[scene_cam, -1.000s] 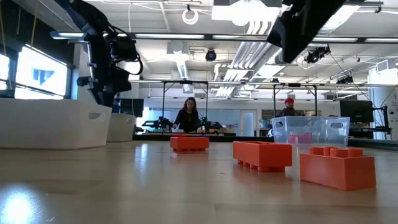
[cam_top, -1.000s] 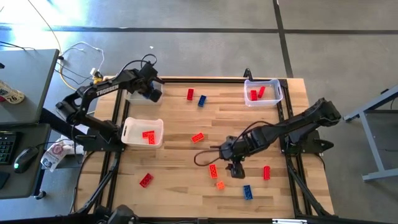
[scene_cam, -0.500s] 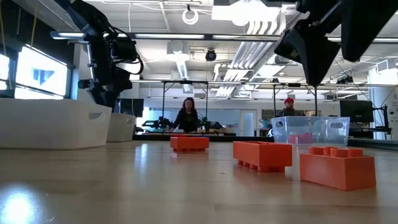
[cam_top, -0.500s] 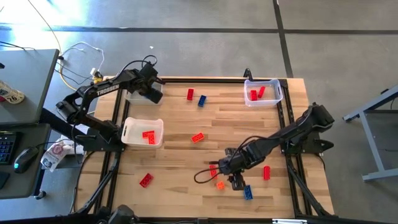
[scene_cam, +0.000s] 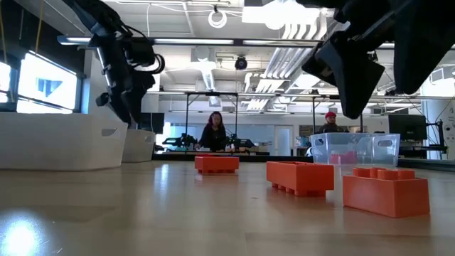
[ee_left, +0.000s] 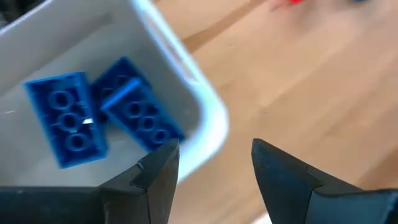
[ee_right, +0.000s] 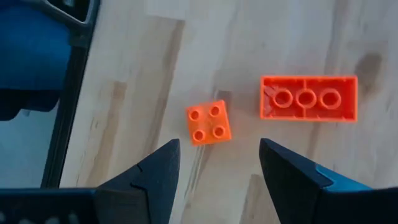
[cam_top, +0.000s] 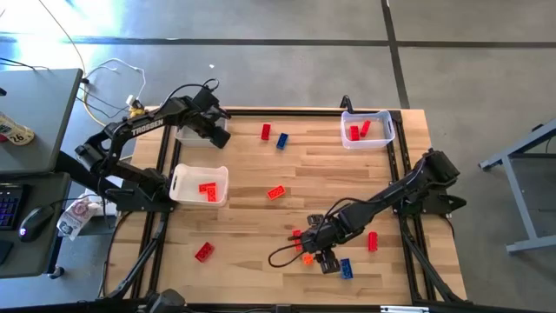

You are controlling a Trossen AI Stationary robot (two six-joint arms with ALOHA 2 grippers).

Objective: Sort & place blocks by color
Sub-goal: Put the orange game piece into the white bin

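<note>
My left gripper [cam_top: 215,132] hangs open over the far-left white bin [ee_left: 208,112], nothing between its fingers. Three blue blocks [ee_left: 65,118] [ee_left: 138,113] lie on the bin's floor below it. My right gripper [cam_top: 323,257] stands open, pointing steeply down above a small square orange block [ee_right: 209,122] that lies flat on the table, studs up. A longer orange-red block [ee_right: 309,98] lies beside it. In the low view the right gripper [scene_cam: 355,67] hangs well above the table.
A white bin [cam_top: 178,178] at the left holds red blocks; a clear bin [cam_top: 347,117] at the far right holds red ones. Loose on the table: red [cam_top: 266,131], blue [cam_top: 282,140], red [cam_top: 276,192], red [cam_top: 203,252], red [cam_top: 373,241], red, orange, blue [cam_top: 346,268].
My right gripper has moved toward the table's near edge and down, ending over the small orange block. My left gripper has stayed over the far-left bin and has tipped to one side.
</note>
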